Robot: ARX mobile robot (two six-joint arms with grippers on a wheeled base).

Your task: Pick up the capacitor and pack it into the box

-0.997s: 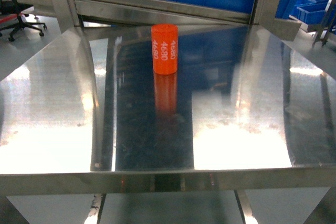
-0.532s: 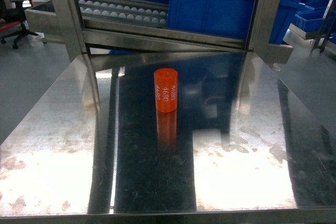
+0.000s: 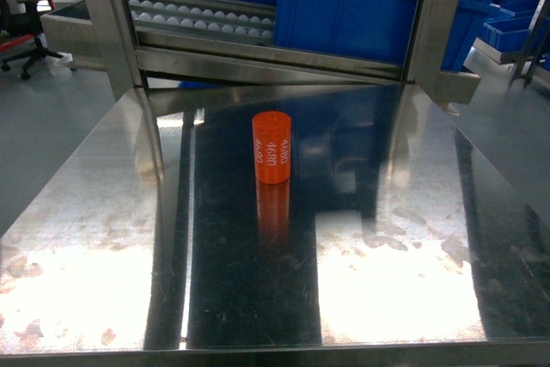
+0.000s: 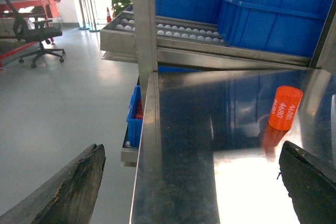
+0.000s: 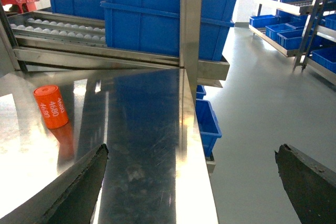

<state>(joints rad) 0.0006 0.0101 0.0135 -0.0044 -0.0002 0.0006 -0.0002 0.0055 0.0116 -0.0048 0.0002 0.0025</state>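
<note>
While I sat back from table (image 3: 103,212), orange capacitor (image 3: 271,147) stood upright mid-surface, nearer far edge. Left gripper (image 4: 191,182) and right gripper (image 5: 191,182) both spread wide, empty. Looked rigid, smooth, probably light; I'd pinch curved sides mid-height. Box unseen.

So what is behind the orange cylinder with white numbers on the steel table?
Behind the orange cylindrical capacitor the shiny steel table ends at a metal rack with white rollers, carrying a large blue plastic bin. What the bin holds is hidden. No pink box shows in any view.
</note>
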